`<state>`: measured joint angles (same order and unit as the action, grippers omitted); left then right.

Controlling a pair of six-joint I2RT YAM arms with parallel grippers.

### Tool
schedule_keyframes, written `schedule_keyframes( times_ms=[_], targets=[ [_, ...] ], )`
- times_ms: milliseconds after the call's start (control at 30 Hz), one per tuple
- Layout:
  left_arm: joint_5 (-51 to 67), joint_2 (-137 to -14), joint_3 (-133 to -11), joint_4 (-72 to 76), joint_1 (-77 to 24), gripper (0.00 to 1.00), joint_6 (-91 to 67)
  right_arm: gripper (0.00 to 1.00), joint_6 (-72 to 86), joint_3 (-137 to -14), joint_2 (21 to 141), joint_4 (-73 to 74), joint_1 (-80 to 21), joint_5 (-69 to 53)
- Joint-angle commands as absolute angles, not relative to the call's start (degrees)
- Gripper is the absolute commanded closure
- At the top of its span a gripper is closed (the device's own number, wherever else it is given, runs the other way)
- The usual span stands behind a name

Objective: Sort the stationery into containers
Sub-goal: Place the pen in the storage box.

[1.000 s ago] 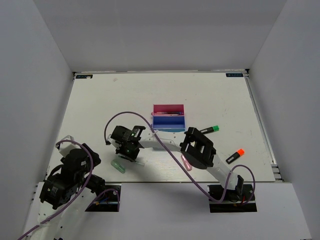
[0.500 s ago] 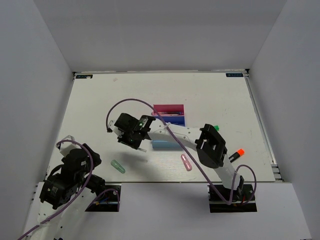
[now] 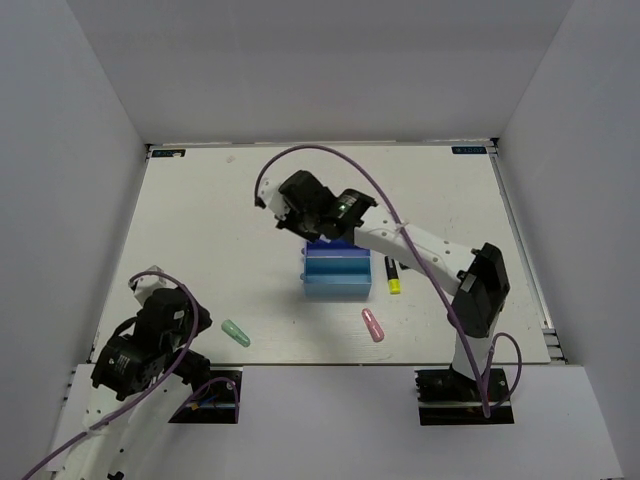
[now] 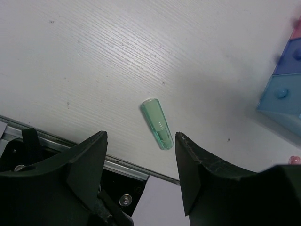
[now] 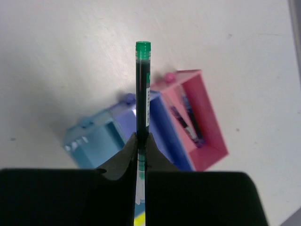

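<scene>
Right wrist: right tool [image 5: 142,143] clamped on green-tipped pen [image 5: 142,84], above containers [image 5: 211,113] at mid-frame.
Left wrist: left tool [image 4: 140,140] wide, empty; mint-green stick [image 4: 157,124] on desk [image 4: 94,56], centre frame.
Risk: pen pinched near its middle; may swing, miss containers.

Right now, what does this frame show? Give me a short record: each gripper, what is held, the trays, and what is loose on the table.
left gripper: open, above the mint stick, not touching it
right gripper: shut on a green-tipped pen, over the trays
trays: pink tray, dark blue tray and light blue tray, joined in a row
pink tray contents: pens
loose on table: mint stick, pink stick, yellow-capped highlighter
</scene>
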<state>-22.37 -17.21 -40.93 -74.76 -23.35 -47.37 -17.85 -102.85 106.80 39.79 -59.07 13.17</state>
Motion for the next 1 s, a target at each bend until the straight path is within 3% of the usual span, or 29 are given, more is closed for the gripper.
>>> schedule_keyframes(
  times_ms=[0, 267, 533, 967],
  targets=[
    [-20.92, -18.72, -40.87, -72.95, -23.12, 0.3, -46.76, 1.0, -25.83, -99.24, 102.4, 35.96, -54.07, 14.24],
    [-19.34, -20.65, -39.81, -70.32, -23.2, 0.3, -46.58, 1.0, -39.98, -94.58, 101.87, 32.44, -45.44, 6.77],
    [-18.98, -21.27, -38.67, -69.35, -23.2, 0.3, -46.5, 1.0, -56.13, -92.2, 103.62, 31.73, -39.91, -10.09],
    [-18.02, -21.53, -37.09, -68.38, -23.12, 0.3, -46.84, 1.0, -64.95, -97.21, 112.76, 35.07, -37.79, -12.57]
  ],
)
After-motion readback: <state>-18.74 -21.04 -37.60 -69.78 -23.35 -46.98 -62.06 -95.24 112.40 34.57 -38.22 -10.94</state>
